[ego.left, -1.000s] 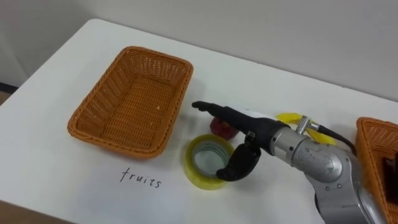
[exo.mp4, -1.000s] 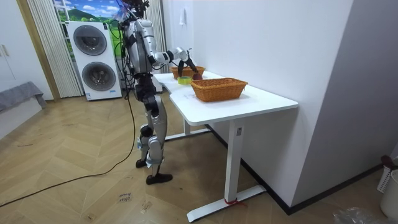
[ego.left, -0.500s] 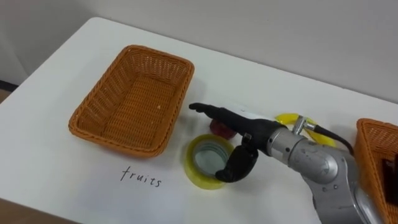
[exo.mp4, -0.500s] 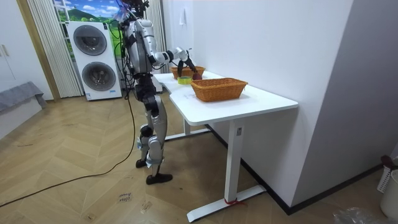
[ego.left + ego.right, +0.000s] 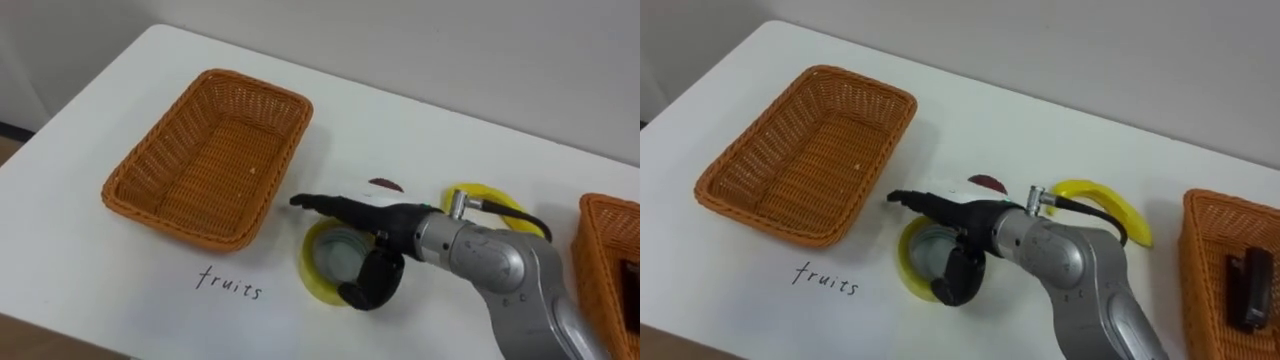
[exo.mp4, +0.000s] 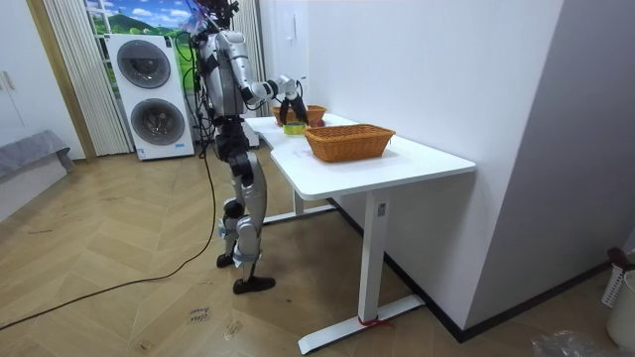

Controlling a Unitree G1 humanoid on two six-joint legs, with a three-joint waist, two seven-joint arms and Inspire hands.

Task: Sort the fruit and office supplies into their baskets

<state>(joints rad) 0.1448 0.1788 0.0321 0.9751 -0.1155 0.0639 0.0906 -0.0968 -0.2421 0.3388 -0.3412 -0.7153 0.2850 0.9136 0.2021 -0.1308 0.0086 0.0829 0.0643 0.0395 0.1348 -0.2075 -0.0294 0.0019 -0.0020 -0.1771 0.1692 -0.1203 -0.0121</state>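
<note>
My right hand [image 5: 372, 218] reaches in from the right, its fingers straight over a yellow tape roll [image 5: 322, 272] and its thumb bent down at the roll's near right rim. The roll lies flat on the white table [image 5: 120, 300]. Just behind the hand lies a small dark red fruit [image 5: 385, 185], with a banana [image 5: 482, 192] to its right. An empty wicker basket [image 5: 205, 155] stands at the left, above the handwritten word "fruits". A second wicker basket [image 5: 1230, 270] at the right edge holds a black item [image 5: 1247, 275].
In the room view the robot stands at the table's far end near two stacked washing machines [image 6: 154, 94], its right arm out over the table top. The wall runs close behind the table. Bare table top lies in front of the left basket.
My right hand has moved nearer and to the left, off the red fruit and onto the tape roll. The fruit now shows behind the hand.
</note>
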